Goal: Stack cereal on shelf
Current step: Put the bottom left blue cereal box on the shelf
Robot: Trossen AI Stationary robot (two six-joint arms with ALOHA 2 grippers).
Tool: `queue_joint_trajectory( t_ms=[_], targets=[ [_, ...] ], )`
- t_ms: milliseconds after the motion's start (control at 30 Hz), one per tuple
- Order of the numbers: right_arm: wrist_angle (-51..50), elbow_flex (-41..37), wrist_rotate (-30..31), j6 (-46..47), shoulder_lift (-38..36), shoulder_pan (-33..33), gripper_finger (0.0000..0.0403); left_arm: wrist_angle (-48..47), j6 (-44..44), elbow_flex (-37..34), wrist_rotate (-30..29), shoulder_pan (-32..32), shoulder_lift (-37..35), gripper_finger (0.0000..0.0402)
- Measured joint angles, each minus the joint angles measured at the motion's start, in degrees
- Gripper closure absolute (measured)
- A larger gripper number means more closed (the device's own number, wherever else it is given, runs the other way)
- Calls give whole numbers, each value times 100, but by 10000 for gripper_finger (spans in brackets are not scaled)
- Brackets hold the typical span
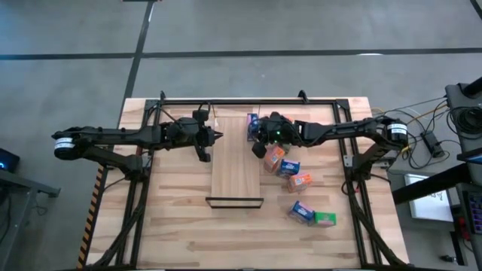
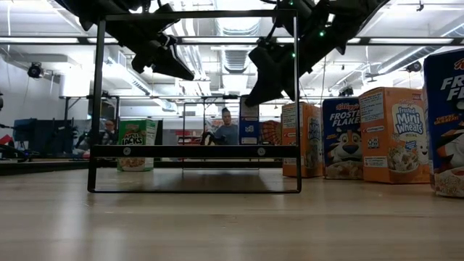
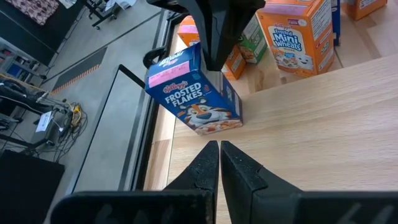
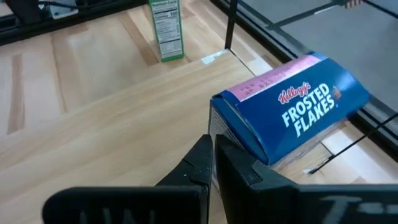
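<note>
From above, you are seeing the shelf (image 1: 236, 167) lying down the middle of the table (image 1: 173, 226) with almost nothing on its light wood. One blue box (image 1: 252, 126) is sitting at its far right corner, just under the right gripper (image 1: 261, 134), and most of the other cereal boxes (image 1: 290, 169) are lying scattered to the right, off the shelf. The left gripper (image 1: 217, 135) is hovering by the shelf's far left edge.

At table height, you are looking through the shelf's dark metal frame (image 2: 194, 190) — both arms are hanging above it, and several boxes are standing at the right.

In the left wrist view, its fingers (image 3: 205, 167) are pressed together on nothing, facing the tilted Frosted Flakes box.

In the right wrist view, its fingers (image 4: 200, 163) are also pressed together, empty, just beside that box — so stacking looks barely begun, with nearly everything left.
</note>
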Motion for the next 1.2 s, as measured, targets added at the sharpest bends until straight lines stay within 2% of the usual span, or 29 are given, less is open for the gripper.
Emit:
queue_joint_trajectory(
  t_ms=[400, 1200],
  targets=[
    [183, 136, 1, -132, 604, -214, 390, 8, -1, 0, 1, 2, 7, 401],
    [-423, 235, 0, -269, 377, -206, 390, -3, -81, -4, 0, 2, 7, 401]
  ],
)
